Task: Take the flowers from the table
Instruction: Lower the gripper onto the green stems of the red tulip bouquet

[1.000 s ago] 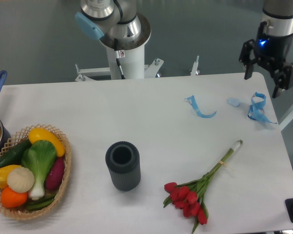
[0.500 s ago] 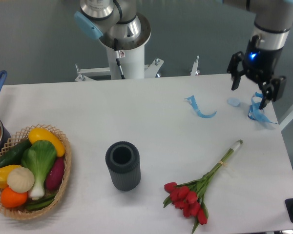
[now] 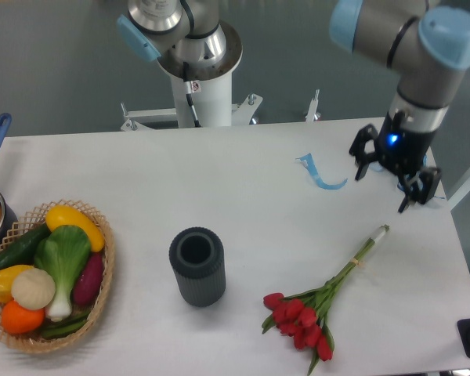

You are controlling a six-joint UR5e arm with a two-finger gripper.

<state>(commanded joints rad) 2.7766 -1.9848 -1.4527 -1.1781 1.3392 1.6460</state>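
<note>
We're hovering our gripper (image 3: pixel 385 186) with its 2 fingers spread, empty, above the table (image 3: pixel 219 188) near a blue ribbon (image 3: pixel 321 174). The flowers (image 3: pixel 317 309) are lying near the front edge; those thin stems could be slipping out of a loose pinch.

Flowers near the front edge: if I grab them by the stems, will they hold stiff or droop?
The flowers likely sag at the red heads, since the stems look long and thin. The tie should probably keep the bunch together. They seem light, but the open hand could crush them if it squeezes hard.
</note>
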